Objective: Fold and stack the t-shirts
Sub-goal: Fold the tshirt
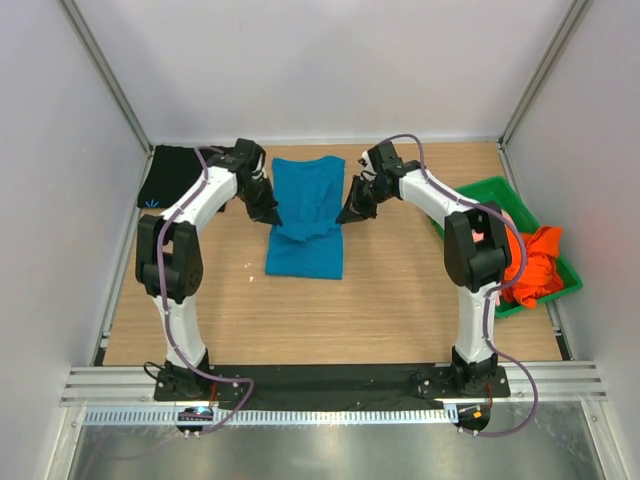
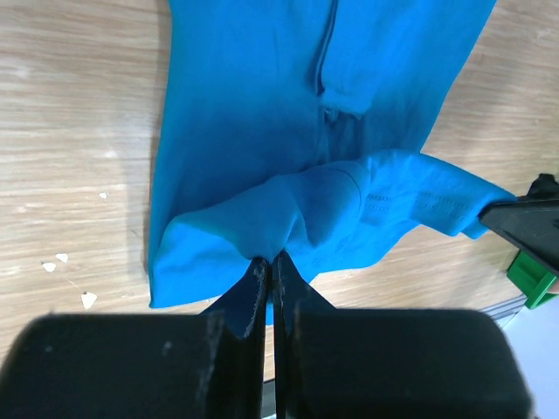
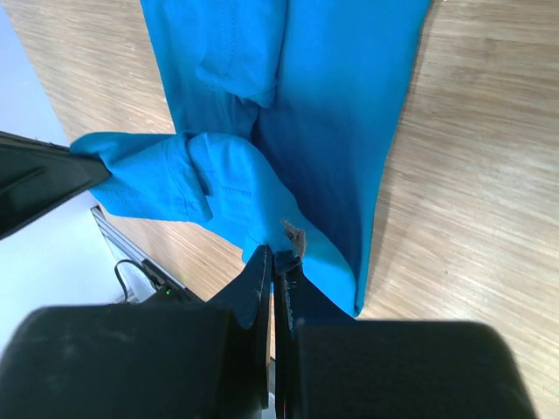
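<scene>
Cloth gripped at both sides, upper centre
Left gripper (image 1: 268, 212) and right gripper (image 1: 350, 213) each clench a raised fold of the teal-blue t-shirt (image 1: 305, 250) lying on the table (image 1: 380, 300).

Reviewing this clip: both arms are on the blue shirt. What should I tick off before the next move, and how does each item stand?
1. Left gripper shut on the teal-blue t-shirt: ok, cloth is pinched at the fingertips.
2. Right gripper shut on the same shirt: ok.
3. Cloth taut between the two grips: not ok, it sags and bunches in the middle.
4. Number of layers pinched: cannot tell.
5. Black t-shirt apart from the fold: ok, it lies at the far left corner, not touching.
6. Table in front of the near hem: ok, only small specks on the wood.
</scene>
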`<state>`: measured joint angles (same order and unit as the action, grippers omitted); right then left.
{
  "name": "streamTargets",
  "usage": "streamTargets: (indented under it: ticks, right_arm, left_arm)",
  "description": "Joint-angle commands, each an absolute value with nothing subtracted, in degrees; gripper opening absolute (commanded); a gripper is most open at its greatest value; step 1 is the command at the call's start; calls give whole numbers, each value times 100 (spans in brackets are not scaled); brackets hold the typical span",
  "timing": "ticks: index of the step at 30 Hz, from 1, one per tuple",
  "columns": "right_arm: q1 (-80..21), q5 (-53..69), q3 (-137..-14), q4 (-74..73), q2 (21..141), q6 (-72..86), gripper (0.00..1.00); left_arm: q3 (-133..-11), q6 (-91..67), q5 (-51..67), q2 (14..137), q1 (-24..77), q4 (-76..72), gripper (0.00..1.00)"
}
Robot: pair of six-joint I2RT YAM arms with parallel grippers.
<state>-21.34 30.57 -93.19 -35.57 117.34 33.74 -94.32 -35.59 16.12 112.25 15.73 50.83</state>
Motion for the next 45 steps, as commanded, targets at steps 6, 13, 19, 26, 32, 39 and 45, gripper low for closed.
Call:
streamTargets:
  ticks: [6, 13, 19, 26, 32, 39, 45]
  right_arm:
    - [-2083, 3419, -9633, -3639, 11988, 3199, 1]
    - [-2022, 3393, -9712, -3507, 12146, 3331, 1]
    - [-1934, 3480, -9922, -3445, 12453, 3375, 2]
    - [-1750, 3463, -10704, -3515, 13095, 3551, 16]
    - [-1687, 2526, -12549, -5215, 13570, 2963, 39]
    - [-2257, 1539, -11483, -5582, 12263, 2566, 45]
    - [-3558, -250, -10530, -5247, 11680, 3207, 49]
  left_arm:
    - [-9606, -3542, 1810, 11381, 1354, 4878, 0]
    - [-9878, -3472, 2100, 11812, 1204, 4790, 4]
    - [-10309, -3445, 2189, 12216, 1187, 4790, 9]
    - [-11045, -3419, 1514, 12436, 1116, 5069, 38]
    - [-11339, -3252, 1064, 11876, 914, 5343, 53]
    - [-9592, -2883, 1265, 10356, 905, 5134, 54]
    - [-7895, -2883, 1722, 9089, 905, 4904, 51]
